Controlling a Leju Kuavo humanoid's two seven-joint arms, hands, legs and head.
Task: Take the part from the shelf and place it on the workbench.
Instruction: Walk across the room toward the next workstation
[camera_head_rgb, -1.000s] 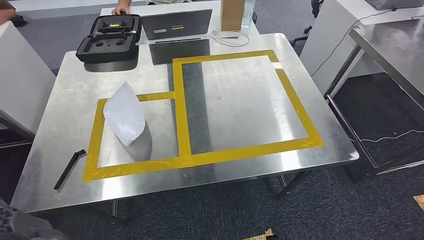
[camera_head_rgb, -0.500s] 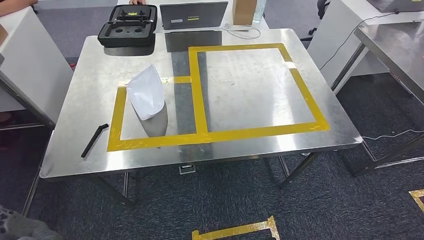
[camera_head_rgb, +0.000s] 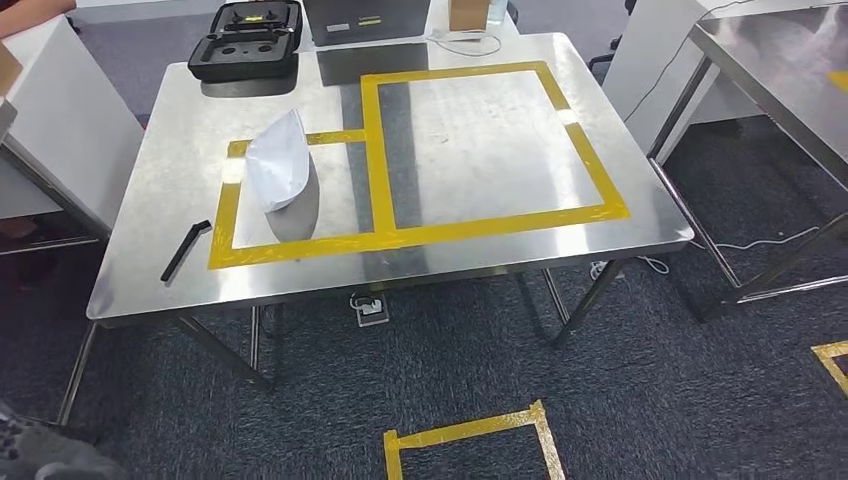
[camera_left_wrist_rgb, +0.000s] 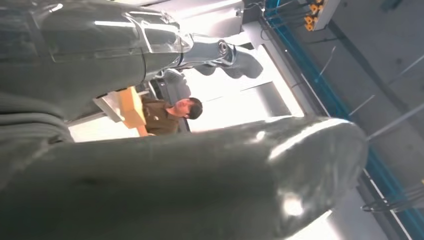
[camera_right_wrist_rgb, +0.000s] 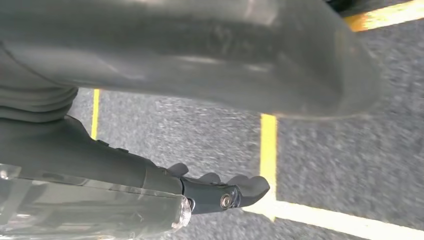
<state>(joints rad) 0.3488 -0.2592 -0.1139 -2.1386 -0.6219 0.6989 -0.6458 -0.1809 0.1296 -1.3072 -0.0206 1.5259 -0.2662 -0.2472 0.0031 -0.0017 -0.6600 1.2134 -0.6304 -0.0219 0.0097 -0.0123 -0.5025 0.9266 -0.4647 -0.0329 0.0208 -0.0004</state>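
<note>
The part is a white, curved, pouch-like piece standing upright on the steel workbench, inside the smaller yellow-taped rectangle on the bench's left side. My left hand is raised in the air, its thick thumb spread away from the darker fingers, and nothing lies between them. My right hand hangs over the grey carpet, its fingers apart from the thumb, and it holds nothing.
A black bar lies near the bench's left front edge. At the far edge sit a black foam case, a laptop and a cardboard box. Another steel table stands right, a white cabinet left. Yellow floor tape lies ahead. A person stands behind.
The whole head view has shifted: the camera has drawn back from the bench, bringing more carpet and the yellow floor marking into view. The white part stays in its taped rectangle.
</note>
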